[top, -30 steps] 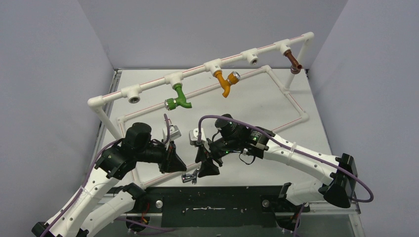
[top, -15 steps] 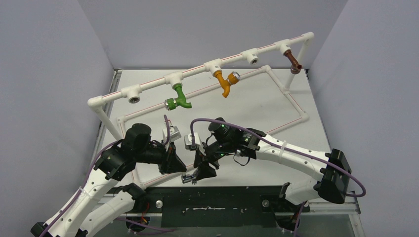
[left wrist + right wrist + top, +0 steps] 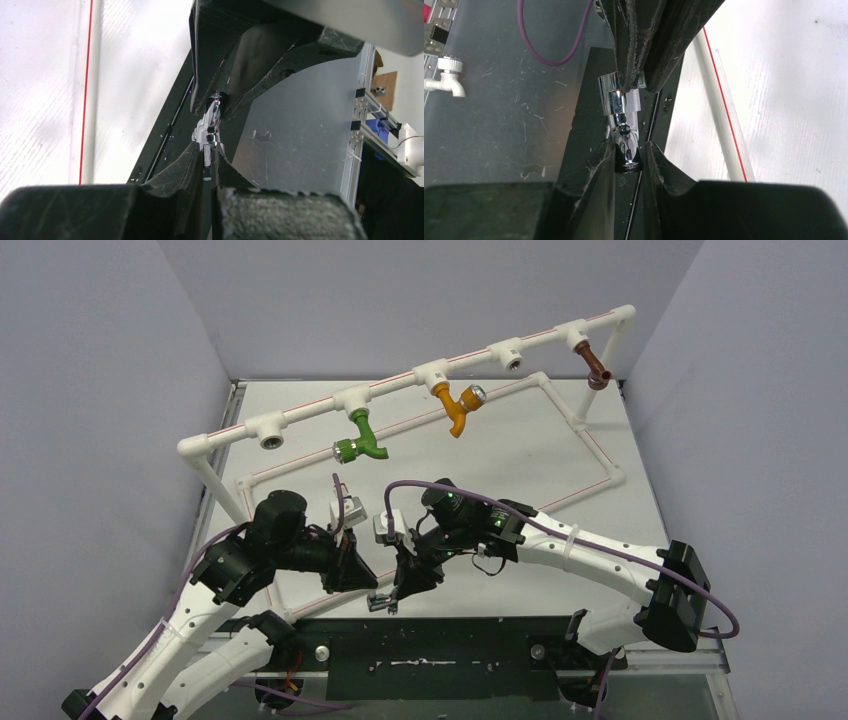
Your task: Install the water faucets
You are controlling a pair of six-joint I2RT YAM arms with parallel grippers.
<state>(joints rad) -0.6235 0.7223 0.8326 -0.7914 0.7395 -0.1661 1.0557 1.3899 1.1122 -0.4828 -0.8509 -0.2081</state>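
The white counter [image 3: 520, 455] carried the pipe frame [image 3: 400, 388], with the green tap [image 3: 362, 445], orange tap [image 3: 460, 410] and brown tap [image 3: 597, 368] already hanging. Two sockets were bare, one far left [image 3: 270, 440] and one right of centre [image 3: 512, 361]. The right arm [image 3: 600, 560] had swung slightly toward the left arm [image 3: 240, 565]. Its jaws, spread a second earlier, had pressed onto the chrome faucet [image 3: 381, 602] at the counter's near edge. The left arm's jaws pinched the faucet's other end, so both held it, likely a handover before threading. Open room lay over mid-counter. The frame's low front pipe [image 3: 724, 130] ran just beside the jaws.
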